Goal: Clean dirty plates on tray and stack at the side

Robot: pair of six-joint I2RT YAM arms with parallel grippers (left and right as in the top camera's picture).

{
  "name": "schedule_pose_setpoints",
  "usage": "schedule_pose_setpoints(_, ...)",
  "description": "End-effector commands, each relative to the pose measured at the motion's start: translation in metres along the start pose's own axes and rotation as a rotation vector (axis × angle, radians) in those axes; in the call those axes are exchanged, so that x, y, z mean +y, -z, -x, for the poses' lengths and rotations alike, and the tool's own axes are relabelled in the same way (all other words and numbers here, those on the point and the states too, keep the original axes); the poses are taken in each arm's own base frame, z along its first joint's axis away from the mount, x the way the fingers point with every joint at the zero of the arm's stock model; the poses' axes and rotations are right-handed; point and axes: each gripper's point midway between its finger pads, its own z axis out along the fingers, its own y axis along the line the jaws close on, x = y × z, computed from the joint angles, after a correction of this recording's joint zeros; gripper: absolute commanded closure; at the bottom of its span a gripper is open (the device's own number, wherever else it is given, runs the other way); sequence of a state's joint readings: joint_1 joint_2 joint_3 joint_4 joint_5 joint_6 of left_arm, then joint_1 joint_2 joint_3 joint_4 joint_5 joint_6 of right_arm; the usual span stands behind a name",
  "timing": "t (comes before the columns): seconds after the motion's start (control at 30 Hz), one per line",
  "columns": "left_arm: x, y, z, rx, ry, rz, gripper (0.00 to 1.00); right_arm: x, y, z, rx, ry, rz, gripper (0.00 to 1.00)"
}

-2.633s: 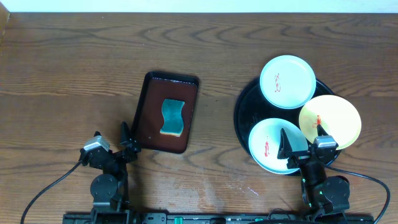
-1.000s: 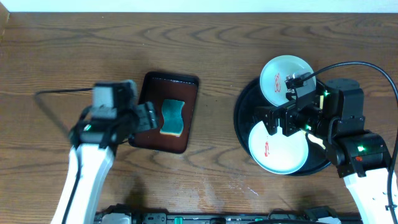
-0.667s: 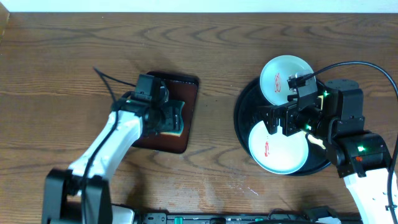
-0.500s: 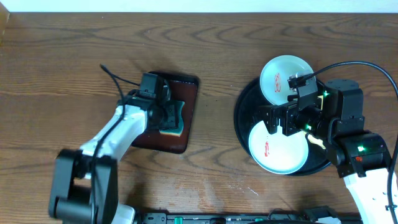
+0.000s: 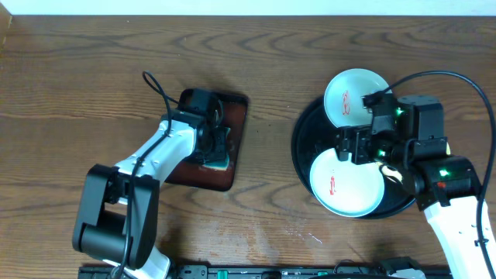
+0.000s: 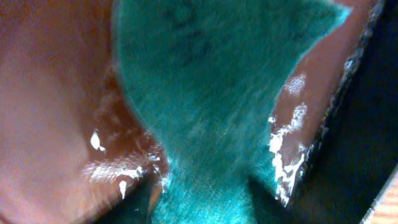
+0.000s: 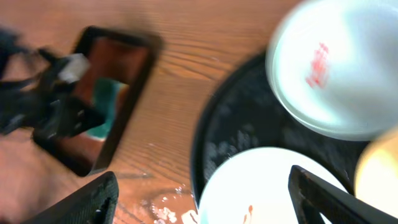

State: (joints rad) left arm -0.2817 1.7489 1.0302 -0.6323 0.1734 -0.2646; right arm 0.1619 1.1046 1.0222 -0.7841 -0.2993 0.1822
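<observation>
The left gripper (image 5: 213,144) has just come down onto the green sponge (image 6: 205,112) in the brown tray (image 5: 237,116), its grip impossible to judge, while the right gripper (image 5: 349,147) hangs wide open and empty above the dirty plates (image 5: 349,187) on the black tray (image 5: 301,136), so wiping seems near.

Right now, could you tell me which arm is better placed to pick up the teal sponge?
Left. The left hand sits right over the teal wavy sponge in the rectangular dark brown tray, while the open right hand hovers far off over the round glossy black tray.
</observation>
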Motion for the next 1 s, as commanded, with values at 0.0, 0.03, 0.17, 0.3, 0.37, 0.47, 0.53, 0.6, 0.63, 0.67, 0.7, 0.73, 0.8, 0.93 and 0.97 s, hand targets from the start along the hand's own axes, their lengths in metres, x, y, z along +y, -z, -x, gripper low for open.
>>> schedule_pose_setpoints(0.0,-0.002,0.039,0.022,-0.109,0.000,0.017,0.16,-0.041,0.011,0.006,-0.031,-0.193,-0.145,0.20)
schedule_pose_setpoints(0.03,-0.003,0.044,0.023,-0.126,-0.002,0.011,0.12,-0.048,0.013,0.004,-0.023,-0.214,-0.161,0.23)
schedule_pose_setpoints(0.17,-0.008,0.063,0.031,-0.195,-0.016,-0.012,0.12,-0.082,0.019,-0.020,0.064,-0.341,-0.240,0.28)
schedule_pose_setpoints(0.3,-0.011,0.057,0.034,-0.204,-0.023,-0.017,0.25,-0.089,0.017,-0.040,0.161,-0.341,-0.237,0.30)
schedule_pose_setpoints(0.37,-0.011,0.047,0.033,-0.194,-0.028,-0.014,0.28,-0.085,0.014,-0.046,0.199,-0.321,-0.205,0.32)
schedule_pose_setpoints(0.47,-0.009,0.023,0.031,-0.155,-0.031,0.005,0.38,-0.084,0.012,-0.054,0.243,-0.321,-0.201,0.36)
schedule_pose_setpoints(0.53,-0.007,0.008,0.030,-0.126,-0.028,0.015,0.45,-0.084,0.011,-0.057,0.258,-0.319,-0.200,0.37)
schedule_pose_setpoints(0.6,-0.004,-0.009,0.029,-0.096,-0.025,0.026,0.51,-0.084,0.011,-0.059,0.266,-0.322,-0.201,0.37)
schedule_pose_setpoints(0.63,-0.003,-0.016,0.028,-0.084,-0.024,0.029,0.59,-0.084,0.011,-0.059,0.268,-0.323,-0.201,0.37)
schedule_pose_setpoints(0.67,-0.002,-0.022,0.028,-0.074,-0.023,0.033,0.68,-0.084,0.011,-0.059,0.269,-0.323,-0.201,0.37)
schedule_pose_setpoints(0.7,-0.002,-0.026,0.027,-0.068,-0.023,0.035,0.80,-0.084,0.011,-0.059,0.268,-0.323,-0.201,0.37)
schedule_pose_setpoints(0.73,-0.002,-0.027,0.028,-0.067,-0.022,0.036,0.92,-0.084,0.011,-0.059,0.268,-0.323,-0.201,0.37)
schedule_pose_setpoints(0.8,-0.003,-0.022,0.031,-0.077,-0.023,0.032,0.92,-0.084,0.012,-0.061,0.274,-0.325,-0.201,0.37)
schedule_pose_setpoints(0.93,-0.007,-0.003,0.035,-0.088,-0.024,0.029,0.74,-0.086,0.014,-0.067,0.297,-0.335,-0.220,0.38)
schedule_pose_setpoints(0.97,-0.008,0.003,0.036,-0.089,-0.024,0.029,0.69,-0.088,0.015,-0.068,0.301,-0.346,-0.237,0.40)
